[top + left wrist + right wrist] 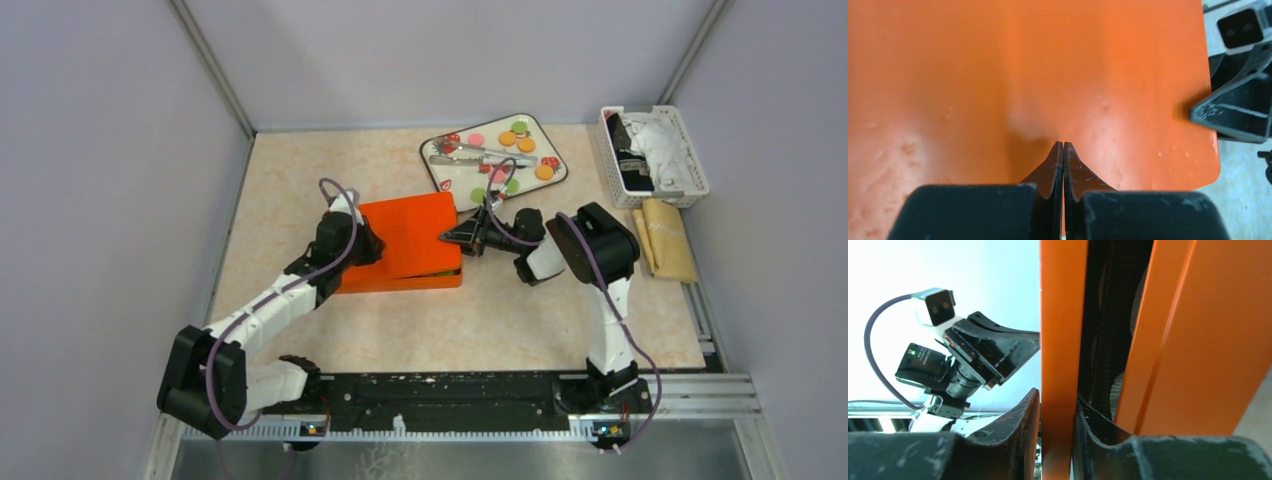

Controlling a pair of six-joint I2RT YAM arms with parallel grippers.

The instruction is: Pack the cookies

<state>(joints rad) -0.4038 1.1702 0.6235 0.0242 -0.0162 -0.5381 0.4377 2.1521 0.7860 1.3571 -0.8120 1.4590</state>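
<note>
The cookies (pixel 508 138), small orange, green and pink discs, lie on a white tray (pixel 455 181) at the back. An orange box (pixel 405 240) sits mid-table with its lid (pixel 1058 315) lifted at the right edge. My right gripper (pixel 452 237) (pixel 1058 396) is slightly open around that lid edge; the box wall (pixel 1193 340) and a dark inside with white fluted paper (pixel 1118 385) show beside it. My left gripper (pixel 350 213) (pixel 1063 146) is shut and empty, its tips on the lid's top (pixel 1023 65) near its left side.
Metal tongs (pixel 482 154) lie across the tray among printed strawberries. A white basket (pixel 655 155) with cloth stands at the back right, and a brown paper bag (pixel 668 238) lies in front of it. Walls close in on both sides.
</note>
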